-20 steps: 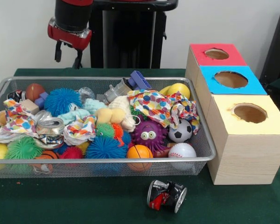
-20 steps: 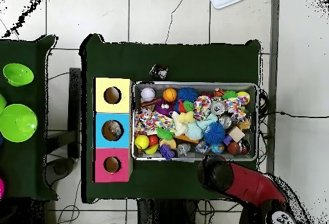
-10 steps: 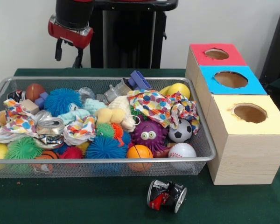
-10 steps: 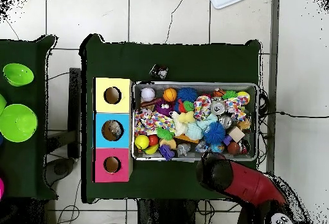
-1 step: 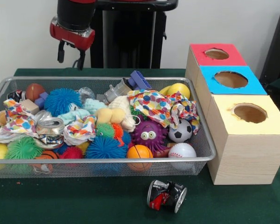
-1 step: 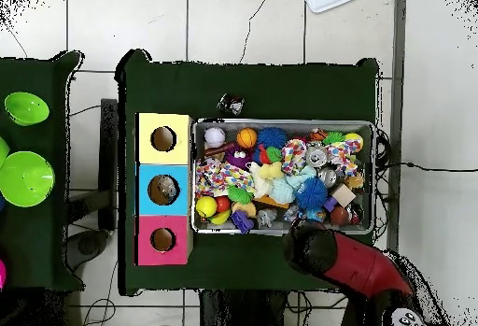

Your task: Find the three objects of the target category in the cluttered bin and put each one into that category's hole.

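gripper (image 5: 70, 55) barely shifted, one bin (image 5: 203, 140), three boxes (image 5: 248, 140)

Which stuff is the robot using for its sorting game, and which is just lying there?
For the game: bin, its toys and cans, red box, blue box, yellow box, gripper.

Lying about: crushed can outside the bin, green bowls.

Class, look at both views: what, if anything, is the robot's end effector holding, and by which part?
Nothing is held. The end effector hangs open and empty above the bin's far rim.
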`<state>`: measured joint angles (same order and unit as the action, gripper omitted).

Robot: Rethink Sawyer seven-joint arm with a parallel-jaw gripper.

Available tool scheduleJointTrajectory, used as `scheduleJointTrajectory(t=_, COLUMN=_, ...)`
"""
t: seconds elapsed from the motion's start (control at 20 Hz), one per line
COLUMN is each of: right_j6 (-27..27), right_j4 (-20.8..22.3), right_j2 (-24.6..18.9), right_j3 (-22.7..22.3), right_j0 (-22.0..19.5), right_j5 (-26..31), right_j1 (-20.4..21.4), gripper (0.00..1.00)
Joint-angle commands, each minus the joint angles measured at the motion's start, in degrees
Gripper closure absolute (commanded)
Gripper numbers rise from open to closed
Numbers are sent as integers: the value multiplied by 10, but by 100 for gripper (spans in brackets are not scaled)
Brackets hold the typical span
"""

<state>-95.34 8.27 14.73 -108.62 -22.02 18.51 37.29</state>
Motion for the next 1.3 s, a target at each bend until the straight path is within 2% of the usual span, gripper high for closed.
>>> scheduleJointTrajectory(t=0.05, right_j6=-117, right_j4=-44, right_j2=-42, right_j3=-10, right_j0=13, right_j5=32, right_j1=-26, gripper=0)
scheduleJointTrajectory(t=0.7, right_j6=-111, right_j4=-50, right_j2=-49, right_j3=-21, right_j0=10, right_j5=-32, right_j1=-60, gripper=0)
scheduleJointTrajectory(t=1.05, right_j6=-96, right_j4=-38, right_j2=-62, right_j3=-14, right_j0=-10, right_j5=-63, right_j1=-84, gripper=0)
scheduleJointTrajectory(t=1.3, right_j6=-83, right_j4=-26, right_j2=-79, right_j3=-7, right_j0=-38, right_j5=-95, right_j1=-108, gripper=0)
